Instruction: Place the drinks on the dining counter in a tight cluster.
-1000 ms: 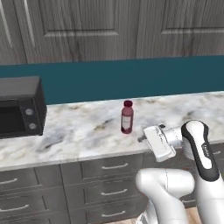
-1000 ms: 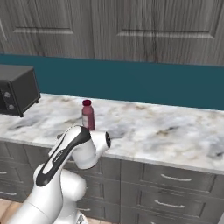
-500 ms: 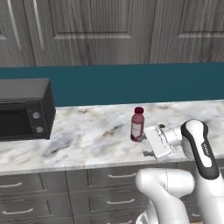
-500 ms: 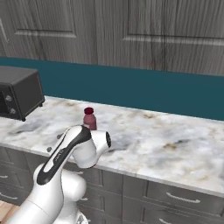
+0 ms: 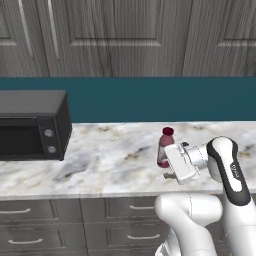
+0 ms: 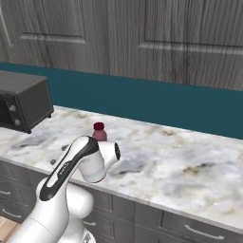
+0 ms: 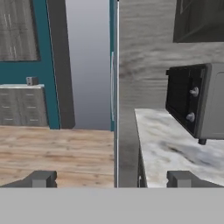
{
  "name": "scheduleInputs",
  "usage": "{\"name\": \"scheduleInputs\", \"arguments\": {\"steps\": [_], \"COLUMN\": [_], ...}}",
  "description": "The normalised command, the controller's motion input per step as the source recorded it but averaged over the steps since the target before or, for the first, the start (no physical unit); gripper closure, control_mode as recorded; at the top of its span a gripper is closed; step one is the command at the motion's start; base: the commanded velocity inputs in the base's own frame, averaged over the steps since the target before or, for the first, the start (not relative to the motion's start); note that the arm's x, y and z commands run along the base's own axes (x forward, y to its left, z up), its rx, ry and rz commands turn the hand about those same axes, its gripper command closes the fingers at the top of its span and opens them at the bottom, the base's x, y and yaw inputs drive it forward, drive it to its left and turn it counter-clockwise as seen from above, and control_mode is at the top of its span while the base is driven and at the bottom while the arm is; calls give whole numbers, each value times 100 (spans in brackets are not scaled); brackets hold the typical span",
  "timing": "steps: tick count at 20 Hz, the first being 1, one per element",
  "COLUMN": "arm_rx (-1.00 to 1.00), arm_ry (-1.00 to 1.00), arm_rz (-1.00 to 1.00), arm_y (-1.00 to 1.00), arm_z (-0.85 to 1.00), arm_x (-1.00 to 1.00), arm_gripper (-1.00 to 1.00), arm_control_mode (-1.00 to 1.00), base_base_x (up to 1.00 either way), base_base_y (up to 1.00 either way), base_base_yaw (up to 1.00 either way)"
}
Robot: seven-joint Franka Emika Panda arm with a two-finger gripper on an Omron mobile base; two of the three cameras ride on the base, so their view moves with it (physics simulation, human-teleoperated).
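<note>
Since a second ago your whole view has slid sideways along the wall counter: the base has driven, so the toaster oven [image 5: 31, 125] now sits further into the left base picture, and the juice bottle [image 5: 165, 147] appears further right there. The bottle itself has not shifted on the marble.

You have the pink-red juice bottle standing upright on the marble counter [image 5: 110, 160], roughly midway between the front edge and the teal backsplash [image 5: 150, 100], well apart from the toaster oven at the counter's left end. In the right base view the bottle's [image 6: 99, 132] red cap and shoulders show just above the arm's elbow.

Your gripper [image 7: 111, 178] points sideways along the counter front, with its jaws spread wide apart and nothing between them. Its two fingertips [image 7: 41, 178] frame the wooden floor [image 7: 57, 153] and the counter's end. The hand hangs beside the bottle, at the counter's front edge.
</note>
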Motion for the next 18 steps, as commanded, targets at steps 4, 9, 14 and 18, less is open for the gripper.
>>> {"name": "scheduleInputs", "arguments": {"steps": [4,9,14,18], "arm_rx": [0,0,0,0], "arm_ry": [0,0,0,0], "arm_rz": [0,0,0,-8], "arm_y": [0,0,0,0], "arm_z": [0,0,0,5], "arm_x": [0,0,0,-1], "arm_gripper": [-100,-100,-100,-100], "arm_control_mode": [100,100,100,-100], "base_base_x": [0,0,0,0], "base_base_y": [-2,0,0,0], "base_base_yaw": [8,0,0,0]}}
